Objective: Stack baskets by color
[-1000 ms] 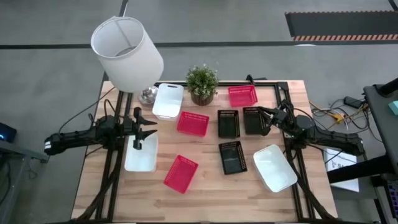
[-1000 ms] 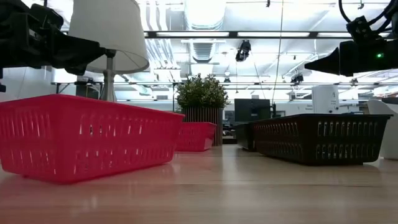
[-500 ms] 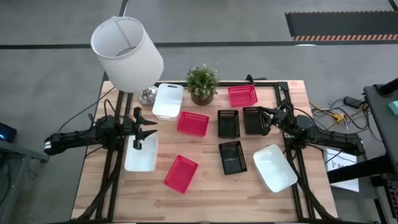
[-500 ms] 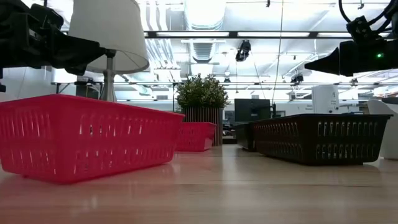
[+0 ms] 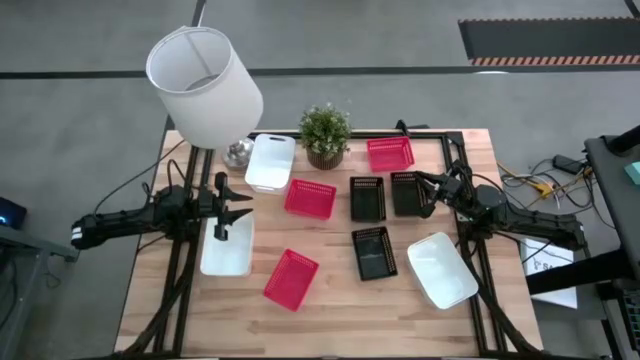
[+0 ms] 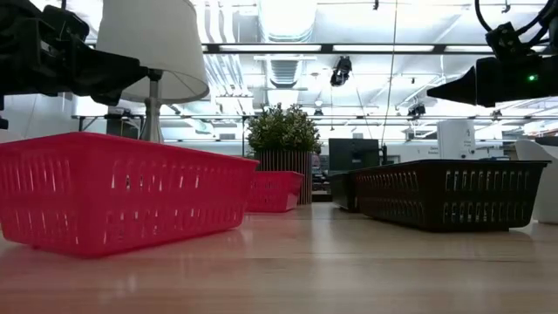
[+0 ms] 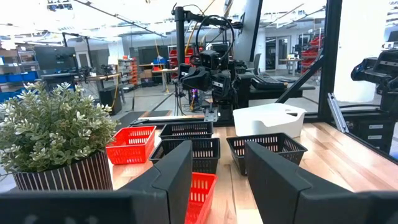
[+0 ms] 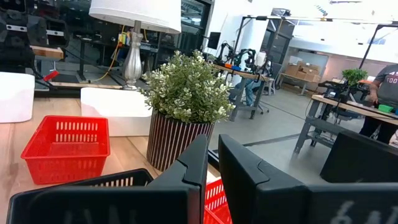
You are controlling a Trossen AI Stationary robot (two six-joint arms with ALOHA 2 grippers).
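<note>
Overhead, nine baskets (image 5: 310,198) were seen scattered unstacked on the table (image 5: 340,310), left gripper (image 5: 240,208) spread apart above a white basket (image 5: 226,252), right gripper (image 5: 420,190) clenched over a partly hidden black basket (image 5: 405,193), nothing grasped.

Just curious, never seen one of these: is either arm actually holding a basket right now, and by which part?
No. The left gripper hangs open over a white basket; the right gripper, shut, hovers over a black basket, gripping nothing.

Bright, even overhead light; soft shadows, sharp focus.
</note>
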